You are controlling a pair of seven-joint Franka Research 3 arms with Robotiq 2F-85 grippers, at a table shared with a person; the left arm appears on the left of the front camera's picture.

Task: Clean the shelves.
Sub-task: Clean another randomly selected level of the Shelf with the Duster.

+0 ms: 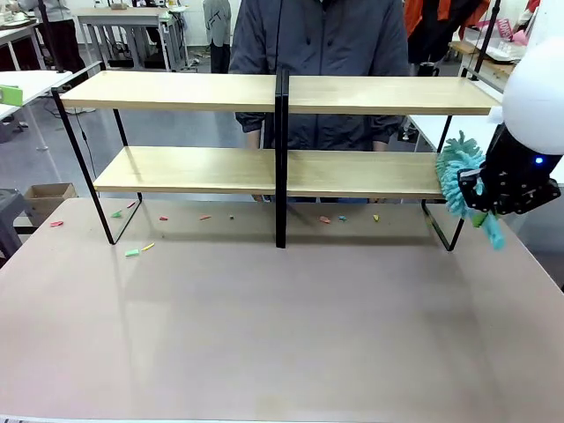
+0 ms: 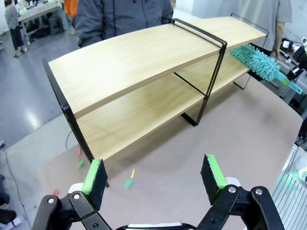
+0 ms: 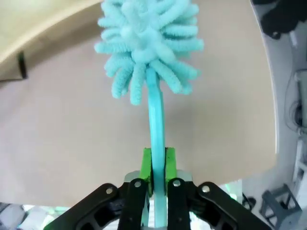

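The shelves (image 1: 185, 169) stood on the table (image 1: 282, 335) just ahead of the left gripper (image 2: 153, 168), its fingers spread apart and empty, while the right gripper (image 3: 158, 160), beside the lower board's end, was clamped on the handle of a teal duster (image 3: 148, 43).

Pale wooden shelves (image 1: 194, 169) on black frame, turquoise duster (image 1: 456, 176) (handle too), grey-brown table (image 1: 282, 335), pink and green scraps (image 1: 132, 253).

Person (image 1: 322, 44) partly behind shelves (image 1: 176, 91), scraps (image 1: 132, 252) — too small
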